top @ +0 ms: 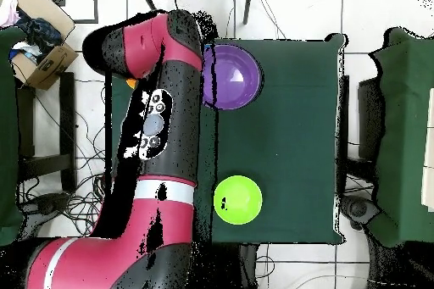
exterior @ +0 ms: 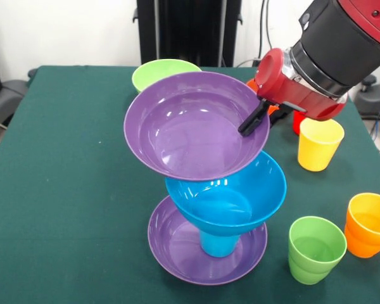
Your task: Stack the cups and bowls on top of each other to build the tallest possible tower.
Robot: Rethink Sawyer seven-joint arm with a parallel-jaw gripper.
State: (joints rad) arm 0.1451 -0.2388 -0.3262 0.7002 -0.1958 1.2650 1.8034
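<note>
The tower stands at the front middle: a wide purple bowl (exterior: pixel 177 253) as base, a blue cup (exterior: pixel 216 244) in it, and a deep blue bowl (exterior: pixel 253 190) on the cup. A second purple bowl (exterior: pixel 190 126) is held in the air above the tower, tilted toward the camera; it also shows in the overhead view (top: pixel 230 78). My gripper (exterior: pixel 246 130) is shut on this bowl's right rim, with one black finger (exterior: pixel 253 119) inside; the other is hidden behind the rim. The yellow cup (exterior: pixel 319 144), green cup (exterior: pixel 315 248) and orange cup (exterior: pixel 369 225) stand to the right.
A light green bowl (exterior: pixel 159 69) sits behind the tower, also in the overhead view (top: pixel 237 199). A red cup (exterior: pixel 297 123) and a bit of orange (exterior: pixel 276 110) peek out behind the gripper. The arm (top: pixel 157 133) hides the table's left side from above.
</note>
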